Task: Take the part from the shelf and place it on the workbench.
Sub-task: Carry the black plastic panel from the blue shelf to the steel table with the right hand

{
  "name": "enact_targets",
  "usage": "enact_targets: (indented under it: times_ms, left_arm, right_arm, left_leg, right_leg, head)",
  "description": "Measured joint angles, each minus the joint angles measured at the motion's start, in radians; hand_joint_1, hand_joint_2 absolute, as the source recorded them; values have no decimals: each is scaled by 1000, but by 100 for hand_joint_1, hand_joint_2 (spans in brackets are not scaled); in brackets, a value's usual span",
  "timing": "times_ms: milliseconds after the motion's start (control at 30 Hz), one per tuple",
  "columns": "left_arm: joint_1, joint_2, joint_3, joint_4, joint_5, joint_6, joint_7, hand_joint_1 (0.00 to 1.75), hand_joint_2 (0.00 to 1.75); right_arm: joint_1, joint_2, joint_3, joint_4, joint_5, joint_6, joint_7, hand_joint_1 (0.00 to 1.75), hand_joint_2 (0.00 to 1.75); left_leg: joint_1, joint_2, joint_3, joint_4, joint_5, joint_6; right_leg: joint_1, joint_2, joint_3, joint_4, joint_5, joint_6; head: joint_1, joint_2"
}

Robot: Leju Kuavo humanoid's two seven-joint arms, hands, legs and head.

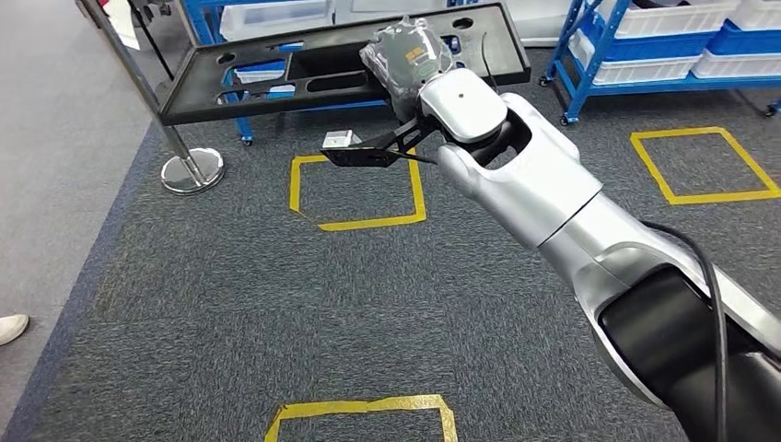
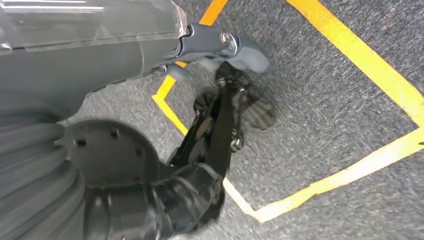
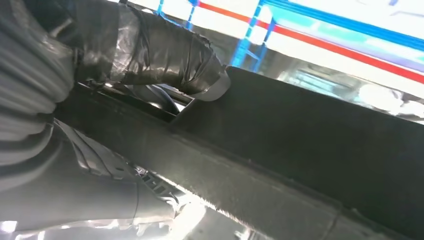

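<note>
Up near the top centre of the head view, the right hand (image 1: 405,60), wrapped in a clear cover, grips the part (image 1: 276,78), a long flat black panel with cut-out slots that runs from the upper left of the frame to the top centre and hangs in the air above the carpet. The silver right arm (image 1: 553,193) reaches in from the lower right corner toward it, a black bracket (image 1: 368,150) jutting from its wrist. In the right wrist view the taped thumb (image 3: 165,52) presses over the edge of the same black panel (image 3: 300,150), which crosses the frame diagonally, so the grasp is firm on the part. Behind the panel, blue shelving (image 1: 645,55) with white bins stands at the upper right of the head view. On the dark grey carpet (image 1: 230,304) lie yellow tape squares: one (image 1: 359,189) just below the panel at centre, one at the right edge, one at the bottom. A chrome stanchion (image 1: 189,166) stands at the left, and a white shoe (image 1: 11,327) shows at the far left edge. In the left wrist view the left hand (image 2: 225,115) hangs over the carpet and a yellow tape corner (image 2: 260,212), its dark fingers (image 2: 250,107) loose and apart, grasping nothing.
</note>
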Motion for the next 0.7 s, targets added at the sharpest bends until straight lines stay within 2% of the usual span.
enact_targets:
  times_ms: [33,67,100,167,200,233,267,300,333,367,400,433,467,500,533,567,600,633,700]
  left_arm:
    - [0,0,0,0,0,0,0,0,175]
    - [0,0,0,0,0,0,0,0,175]
    - [0,0,0,0,0,0,0,0,175]
    - [2,1,0,0,0,0,1,0,175]
    - [2,2,0,0,0,0,1,0,175]
    - [2,2,0,0,0,0,1,0,175]
    - [0,2,0,0,0,0,1,0,175]
    - [-3,2,0,0,0,0,1,0,175]
    - [-5,0,0,0,0,0,1,0,175]
    - [-6,-1,0,1,-1,0,1,0,175]
    - [-5,-2,0,1,-1,0,1,0,175]
    - [-4,-3,0,1,-1,0,1,0,175]
    - [-2,-3,1,1,-2,0,1,0,175]
    - [0,-3,1,1,-2,0,2,0,175]
    - [0,-3,1,1,-2,0,2,0,175]
    - [-1,-3,1,1,-2,0,2,0,175]
    - [-2,-4,1,1,-2,0,3,0,175]
    - [-3,-5,0,1,-2,0,3,0,175]
    - [-4,-7,0,1,-2,0,4,0,175]
  right_arm:
    - [1,0,0,2,0,0,0,175,175]
    - [2,0,0,4,0,1,0,175,175]
    - [2,0,0,5,0,1,0,175,175]
    - [-1,1,0,7,0,1,0,175,175]
    - [-3,2,0,7,0,1,0,175,175]
    - [-4,3,0,8,0,1,0,175,175]
    - [-5,3,0,9,0,1,0,175,175]
    - [-6,3,0,10,1,1,0,175,175]
    - [-6,2,0,11,2,1,0,175,175]
    - [-7,1,0,12,2,1,0,175,175]
    - [-10,1,0,12,2,1,0,175,175]
    - [-11,0,0,13,3,1,0,175,175]
    - [-12,0,0,14,3,1,0,175,175]
    - [-11,0,0,14,3,1,0,175,175]
    - [-10,0,0,16,3,2,-1,175,175]
    - [-8,0,0,17,3,3,-1,175,175]
    - [-8,0,0,19,3,3,-1,175,175]
    - [-9,0,0,20,3,3,-1,175,175]
    - [-12,2,0,20,3,3,-1,175,175]
  left_leg:
    - [0,-4,-15,35,-6,0]
    - [0,-6,-12,32,8,2]
    - [-1,-12,10,-11,38,7]
    - [1,-57,77,-146,99,20]
    - [2,-79,103,-199,113,26]
    - [1,-94,117,-229,117,31]
    - [0,-94,122,-239,113,34]
    - [0,-82,124,-248,115,36]
    - [2,-67,128,-256,119,39]
    - [5,-53,133,-266,124,42]
    - [7,-37,138,-276,128,46]
    - [8,-22,141,-282,131,48]
    - [8,-8,141,-283,130,50]
    - [7,6,141,-281,129,50]
    - [8,21,140,-279,127,50]
    - [8,34,140,-276,125,49]
    - [9,47,140,-272,122,47]
    - [10,59,140,-267,117,43]
    - [7,79,140,-255,107,33]
  right_leg:
    - [1,14,-2,2,1,-1]
    - [3,28,-4,4,2,0]
    - [4,42,-4,6,2,0]
    - [5,67,-7,10,3,2]
    - [4,79,-12,12,4,5]
    - [0,90,-17,12,7,11]
    - [-2,102,-22,11,11,18]
    - [-5,115,-25,7,16,26]
    - [-4,112,-27,6,17,32]
    - [-1,91,-32,14,10,37]
    - [2,60,-44,39,-8,43]
    - [2,23,-66,86,-37,46]
    - [0,-3,-96,147,-68,51]
    - [-4,-14,-126,207,-93,56]
    - [-8,-19,-147,248,-103,60]
    - [-12,-23,-149,254,-94,63]
    - [-15,-29,-130,219,-68,66]
    - [-17,-44,-94,154,-36,67]
    - [-10,-78,-35,42,4,59]
  head:
    - [0,0]
    - [0,0]
    - [0,0]
    - [0,0]
    - [0,0]
    - [0,0]
    - [0,0]
    - [0,0]
    - [0,0]
    - [1,0]
    - [2,0]
    - [3,0]
    - [4,0]
    - [4,0]
    - [4,0]
    - [4,0]
    - [4,0]
    - [4,0]
    - [4,0]
